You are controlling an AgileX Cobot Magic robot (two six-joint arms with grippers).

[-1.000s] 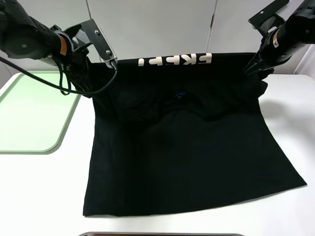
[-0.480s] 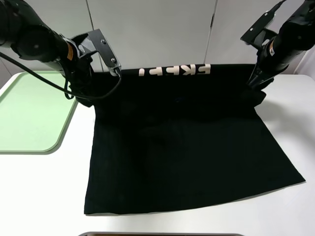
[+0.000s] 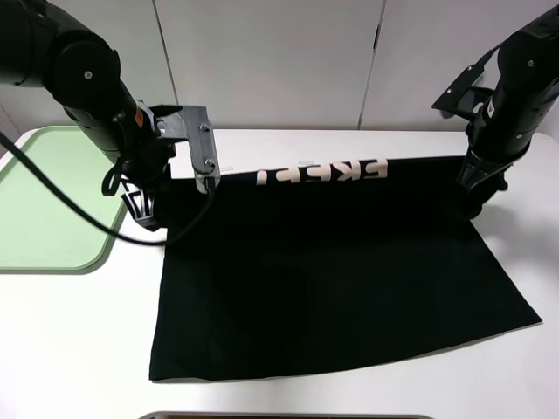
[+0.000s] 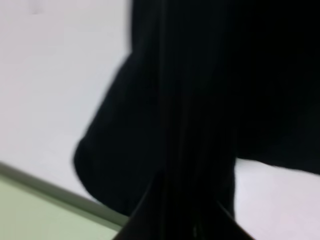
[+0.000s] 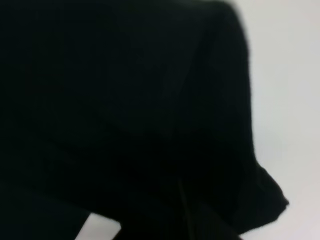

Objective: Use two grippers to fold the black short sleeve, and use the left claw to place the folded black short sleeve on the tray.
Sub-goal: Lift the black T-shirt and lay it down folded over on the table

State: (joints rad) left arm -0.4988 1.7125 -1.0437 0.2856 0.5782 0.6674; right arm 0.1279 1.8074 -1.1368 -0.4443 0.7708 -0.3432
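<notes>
Nearest, at the bottom of the exterior high frame, the hem of the black short sleeve (image 3: 332,288) lies flat on the white table (image 3: 79,349), running slightly uphill toward the lower right. The cloth spreads as one broad dark panel across the frame's middle.

Further back, its far edge is stretched in a straight line between the two arms. Along that edge sits a row of blocky white letters (image 3: 323,173), upside down to this camera and partly cut by the fold; they cannot be read with certainty. No label shows.

Left gripper (image 3: 142,208): middle left of the frame, pointed down at the shirt's far left corner, jaws closed on the cloth. Its wrist view is blurred, with black fabric (image 4: 200,100) running down into the jaws.

Right gripper (image 3: 476,190): middle right, closed on the far right corner. Its wrist view is nearly all black fabric (image 5: 125,100).

Tray (image 3: 44,218): pale green, left edge of the frame, beside the shirt but apart from it.
</notes>
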